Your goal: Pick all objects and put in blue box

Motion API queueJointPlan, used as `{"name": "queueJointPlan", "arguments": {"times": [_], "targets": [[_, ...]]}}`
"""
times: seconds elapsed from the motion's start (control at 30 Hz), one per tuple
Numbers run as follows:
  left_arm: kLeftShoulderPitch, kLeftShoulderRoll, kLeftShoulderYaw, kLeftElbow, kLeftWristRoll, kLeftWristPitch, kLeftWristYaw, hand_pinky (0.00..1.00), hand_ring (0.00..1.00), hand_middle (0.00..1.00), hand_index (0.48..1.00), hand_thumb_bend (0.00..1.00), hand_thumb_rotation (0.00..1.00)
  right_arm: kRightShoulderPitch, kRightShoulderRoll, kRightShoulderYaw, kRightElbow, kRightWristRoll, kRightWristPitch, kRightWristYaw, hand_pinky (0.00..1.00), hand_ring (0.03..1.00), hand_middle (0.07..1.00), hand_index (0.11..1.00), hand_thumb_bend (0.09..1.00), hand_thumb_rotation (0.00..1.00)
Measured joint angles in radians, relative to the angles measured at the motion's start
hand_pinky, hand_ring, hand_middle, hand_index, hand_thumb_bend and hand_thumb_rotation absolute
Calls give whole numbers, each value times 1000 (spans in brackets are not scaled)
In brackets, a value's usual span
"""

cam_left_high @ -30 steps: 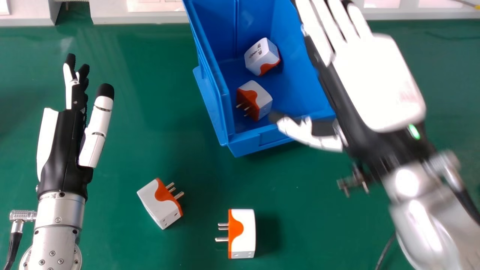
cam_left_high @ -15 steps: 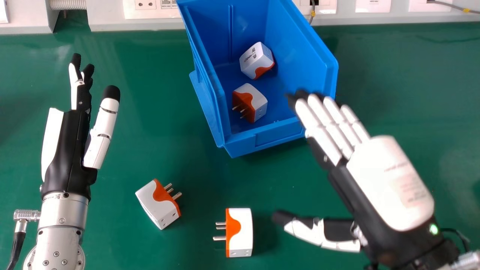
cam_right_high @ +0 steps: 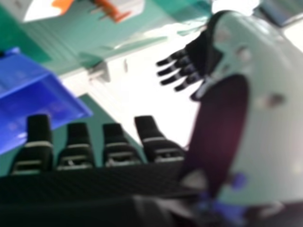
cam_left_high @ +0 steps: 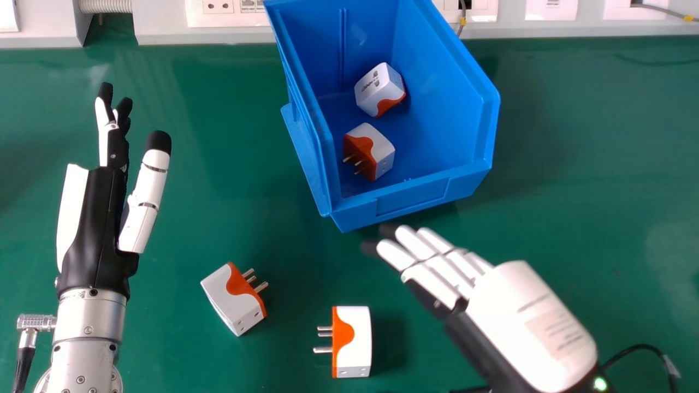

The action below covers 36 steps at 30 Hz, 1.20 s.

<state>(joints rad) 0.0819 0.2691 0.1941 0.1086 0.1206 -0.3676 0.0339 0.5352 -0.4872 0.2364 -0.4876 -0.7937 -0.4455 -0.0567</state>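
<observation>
right hand (cam_left_high: 524, 319), over the green table (cam_left_high: 218, 136), open: fingers spread a bit, loosely bent at most, pointing left and far, nothing held. its thumb (cam_right_high: 274, 127) stands well away from the fingers in the right hand view. white back of this hand has a pale label (cam_left_high: 557, 333), lines of dark print, too small to read; green light (cam_left_high: 600, 383) by the wrist. some small marks on the wall sockets (cam_left_high: 226, 6) at the far edge, also unreadable. two white and orange plug adapters loose on the table: right adapter (cam_left_high: 354, 341) is left of the right hand and nearer than its fingertips, apart from them, pins to the left; left adapter (cam_left_high: 232, 299) is further left and slightly farther back, pins toward the right and far side. blue box (cam_left_high: 412, 196) just beyond the right fingertips, open top, holding two more: far adapter (cam_left_high: 379, 90) with dark socket openings facing up, near adapter (cam_left_high: 370, 152) with orange face and pins turned left and near. those two sit close together, not touching. left hand (cam_left_high: 95, 218) at the left of the table, fingers straight, thumb apart, empty, well apart from the box, left of the left adapter.
</observation>
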Motion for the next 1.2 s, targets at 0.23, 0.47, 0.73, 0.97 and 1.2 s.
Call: {"name": "queueJointPlan", "arguments": {"times": [0.23,0.47,0.73,0.97,1.2], "targets": [[13,-7,0,-4,-1,3,3,1000,1000,1000,1000,431,1000,-28,8,44,61,-1,-25,26,699,823,842,806,441,415],[20,-8,1,-17,-2,12,3,1000,1000,1000,1000,423,1000,-112,40,103,155,-33,-26,41,669,802,824,788,409,437],[20,-8,2,-23,-4,25,-1,1000,1000,1000,1000,421,1000,-200,77,142,235,-42,4,58,669,795,818,783,404,455],[20,-8,2,-29,-4,26,-4,1000,1000,1000,1000,439,1000,-210,87,144,215,-43,56,91,692,801,815,789,415,464],[16,-5,2,-15,-3,25,-6,999,1000,1000,1000,439,1000,-210,87,143,169,-67,72,93,694,802,814,791,419,468]]}}
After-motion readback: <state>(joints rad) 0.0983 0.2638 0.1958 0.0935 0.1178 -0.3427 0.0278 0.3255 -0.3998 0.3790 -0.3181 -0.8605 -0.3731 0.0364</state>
